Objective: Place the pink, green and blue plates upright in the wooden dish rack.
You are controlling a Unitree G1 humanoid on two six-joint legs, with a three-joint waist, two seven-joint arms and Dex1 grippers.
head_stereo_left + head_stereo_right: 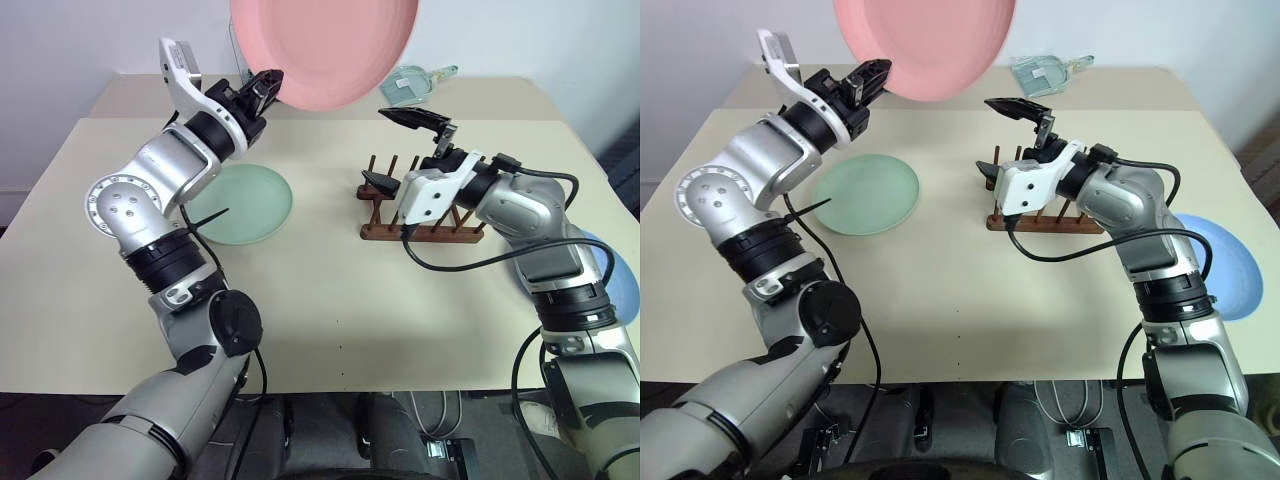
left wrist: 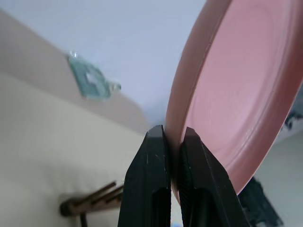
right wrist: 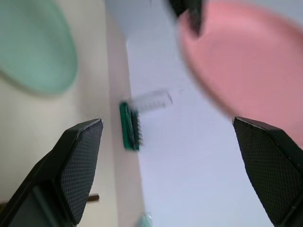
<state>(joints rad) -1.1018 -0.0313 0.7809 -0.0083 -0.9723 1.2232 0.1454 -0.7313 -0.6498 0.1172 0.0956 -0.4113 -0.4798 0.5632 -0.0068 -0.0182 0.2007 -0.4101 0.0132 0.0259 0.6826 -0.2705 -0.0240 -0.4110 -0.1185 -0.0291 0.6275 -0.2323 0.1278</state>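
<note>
Beige tabletop (image 1: 330, 300) against a pale wall. My left gripper (image 1: 268, 85) pinches the rim of the pink plate (image 1: 325, 45), lifted high above the far edge. My right gripper (image 1: 405, 150) hangs wide open, empty, over the wooden dish rack (image 1: 420, 228), which holds nothing. Green plate (image 1: 245, 205) lies flat toward the left edge, blue plate (image 1: 1220, 262) at the right edge. All three remain to rack.

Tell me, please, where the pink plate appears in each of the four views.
Left eye view: pink plate at top centre, its rim pinched by the left gripper.
Right eye view: top, left of centre.
Left wrist view: right half.
Right wrist view: upper right.
Shared landmark: green dustpan.
</note>
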